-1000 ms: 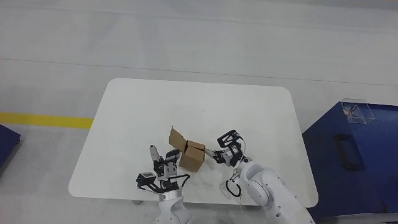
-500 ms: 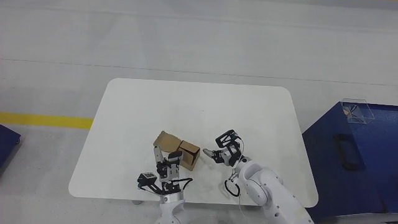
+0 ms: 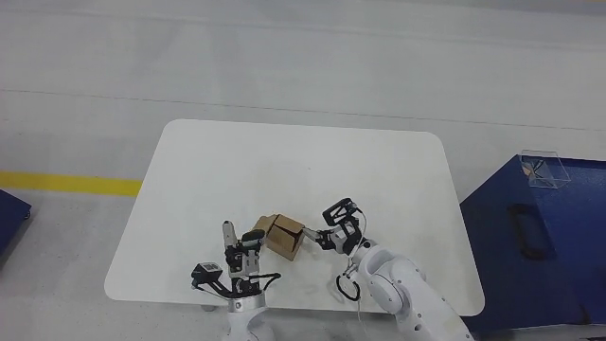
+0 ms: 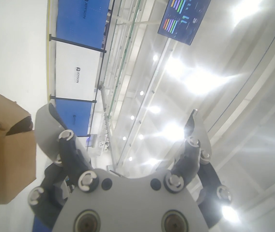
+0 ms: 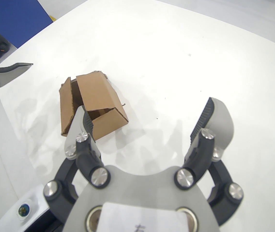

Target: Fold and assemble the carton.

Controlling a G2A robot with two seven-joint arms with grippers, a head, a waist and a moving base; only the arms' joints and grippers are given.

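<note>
Counter (image 3: 284, 152) with the carton (image 3: 279, 235) near the middle of its near edge.
Both end effectors gape wide and hold nothing: the left end effector (image 4: 120, 121) sits just beside the carton, the right end effector (image 5: 147, 108) has one finger at its side, contact unclear. The flap (image 5: 92, 90) that stood upright a second ago now lies folded down, and the right has moved closer.

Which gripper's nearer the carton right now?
Right, narrowly. The right gripper has one fingertip at the open end of the carton; the left gripper sits just off the opposite side.
</note>
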